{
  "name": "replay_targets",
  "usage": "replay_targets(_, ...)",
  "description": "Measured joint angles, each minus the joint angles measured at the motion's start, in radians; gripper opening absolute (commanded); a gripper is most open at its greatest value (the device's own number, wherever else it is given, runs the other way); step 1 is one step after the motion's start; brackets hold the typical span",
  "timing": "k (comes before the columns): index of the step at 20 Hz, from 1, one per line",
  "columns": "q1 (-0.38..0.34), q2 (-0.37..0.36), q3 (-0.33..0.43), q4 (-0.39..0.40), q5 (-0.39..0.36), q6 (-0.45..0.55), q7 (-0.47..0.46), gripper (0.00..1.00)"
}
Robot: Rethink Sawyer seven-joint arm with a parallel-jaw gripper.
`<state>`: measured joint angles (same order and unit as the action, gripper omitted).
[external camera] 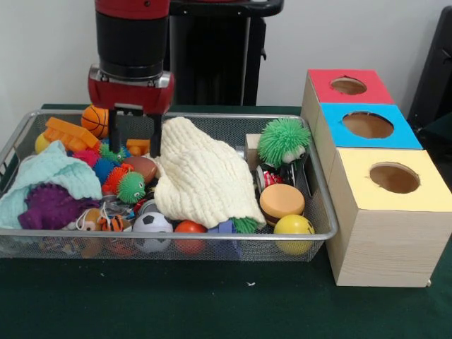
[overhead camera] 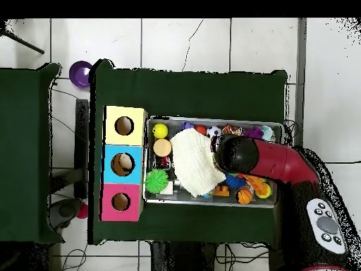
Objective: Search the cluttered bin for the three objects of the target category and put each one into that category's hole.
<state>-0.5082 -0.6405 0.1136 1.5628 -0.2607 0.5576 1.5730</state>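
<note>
The silver wire-mesh bin (external camera: 169, 238) fills the left and middle of the front view and is full of toys; it also shows in the overhead view (overhead camera: 211, 120). My gripper (external camera: 134, 150) hangs open over the bin's back left part, fingertips above small spiky balls, holding nothing. In the overhead view the arm's round head (overhead camera: 236, 154) hides it. A small grey shiny item (external camera: 147, 206) peeks out above the soccer ball (external camera: 152, 224). No other silvery item shows clearly. The blue-topped box's hole (external camera: 367, 125) (overhead camera: 123, 164) is right of the bin.
A cream cloth (external camera: 201, 176) covers the bin's middle and a teal cloth (external camera: 49, 180) its left. A green spiky ball (external camera: 282, 141), orange blocks (external camera: 70, 134) and a basketball (external camera: 95, 120) lie around. The red-topped box (external camera: 348, 85) and yellow-topped box (external camera: 394, 178) flank the blue one.
</note>
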Motion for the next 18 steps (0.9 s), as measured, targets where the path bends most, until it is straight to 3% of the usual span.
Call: replay_targets(18, -0.001, 0.184, 0.001, -0.121, -0.136, -0.131, 0.0, 1.0)
